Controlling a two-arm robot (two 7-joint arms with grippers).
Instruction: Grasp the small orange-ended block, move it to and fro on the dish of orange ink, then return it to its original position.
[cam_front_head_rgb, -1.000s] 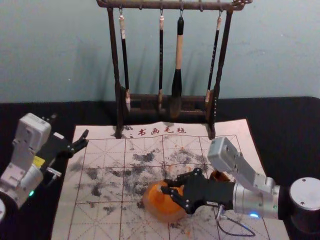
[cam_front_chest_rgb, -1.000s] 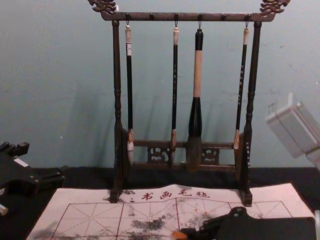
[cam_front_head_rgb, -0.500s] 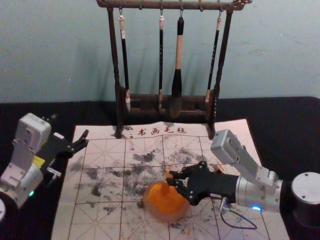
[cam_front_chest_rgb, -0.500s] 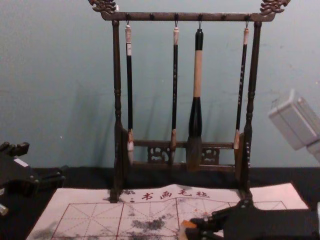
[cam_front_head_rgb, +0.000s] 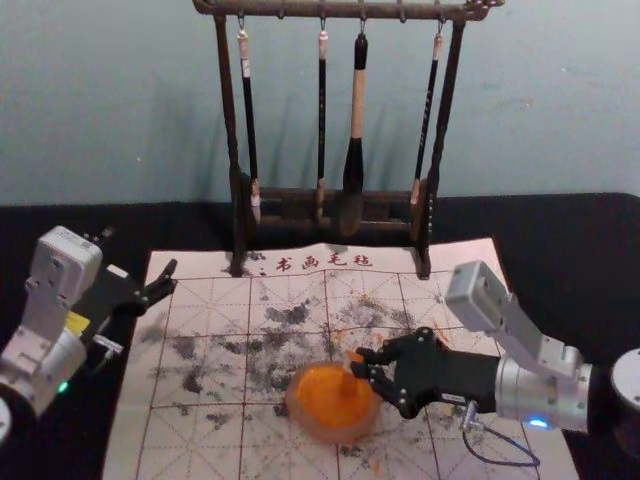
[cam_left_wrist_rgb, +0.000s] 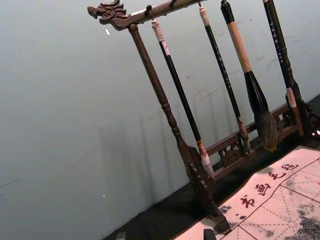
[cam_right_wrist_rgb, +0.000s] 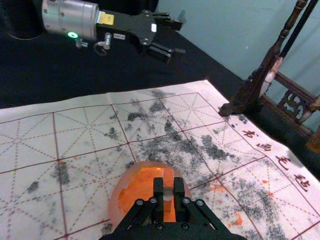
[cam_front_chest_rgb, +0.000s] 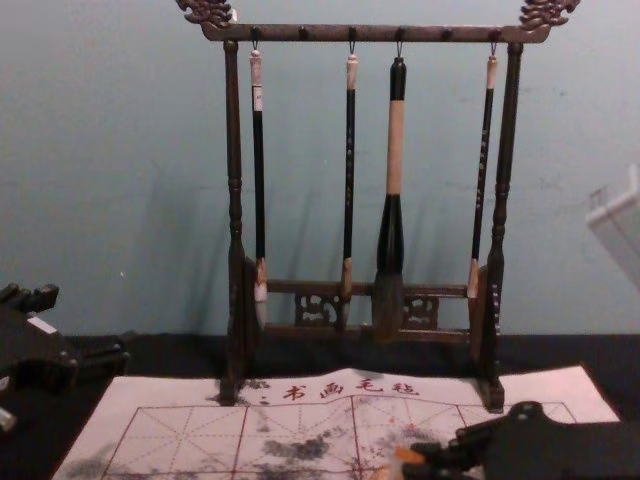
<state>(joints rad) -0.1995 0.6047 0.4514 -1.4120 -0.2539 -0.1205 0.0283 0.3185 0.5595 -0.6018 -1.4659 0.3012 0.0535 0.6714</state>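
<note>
Block (cam_right_wrist_rgb: 168, 190) was clamped between tips of right end effector (cam_front_head_rgb: 361, 364), protruding past them by ink dish (cam_front_head_rgb: 302, 423). Left end effector (cam_front_head_rgb: 140, 254) was parked, spread open.

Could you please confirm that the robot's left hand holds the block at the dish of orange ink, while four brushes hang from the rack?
No, wrong side: the head view shows the right hand holding the block at the dish of orange ink, while four brushes hang from the rack.
</note>
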